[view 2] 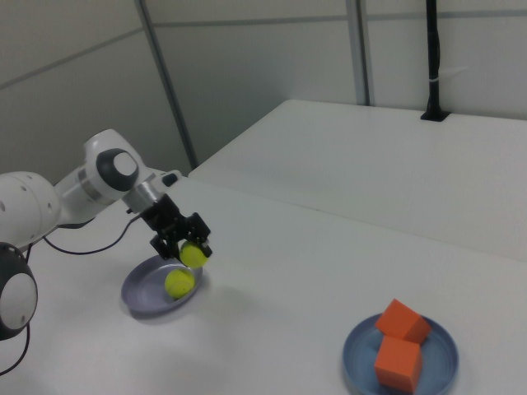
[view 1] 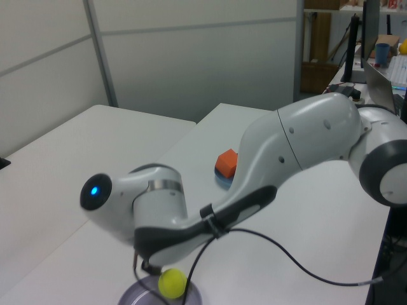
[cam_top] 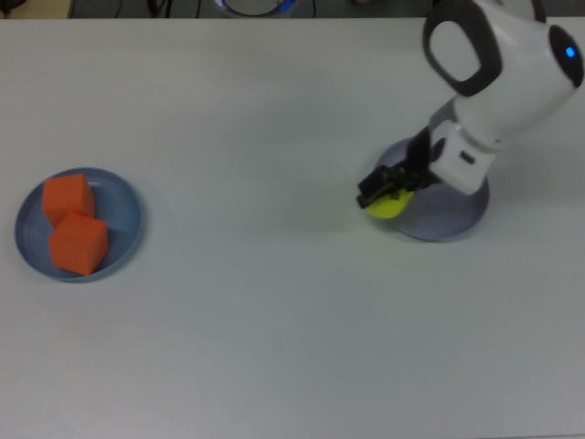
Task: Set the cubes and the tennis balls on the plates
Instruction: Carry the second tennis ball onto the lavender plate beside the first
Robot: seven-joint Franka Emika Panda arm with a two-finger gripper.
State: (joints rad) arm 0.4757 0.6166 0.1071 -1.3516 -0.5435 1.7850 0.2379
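Observation:
My gripper (view 2: 188,252) is shut on a yellow-green tennis ball (view 2: 195,256), held just above the near rim of the lavender plate (view 2: 142,299). A second tennis ball (view 2: 179,282) lies on that plate. In the top view the gripper (cam_top: 384,189) hangs over the lavender plate's (cam_top: 450,219) left edge, with a tennis ball (cam_top: 388,206) showing under it. Two orange cubes (cam_top: 68,197) (cam_top: 79,243) sit on the light blue plate (cam_top: 125,212) at the top view's far left. In the left view the arm hides the gripper, and only the plate's ball (view 1: 172,283) shows.
The white arm's (cam_top: 498,64) bulky wrist leans over the lavender plate from the top view's upper right. A black cable (view 1: 280,257) trails from the arm across the table in the left view. A second white table (view 2: 395,156) stands behind.

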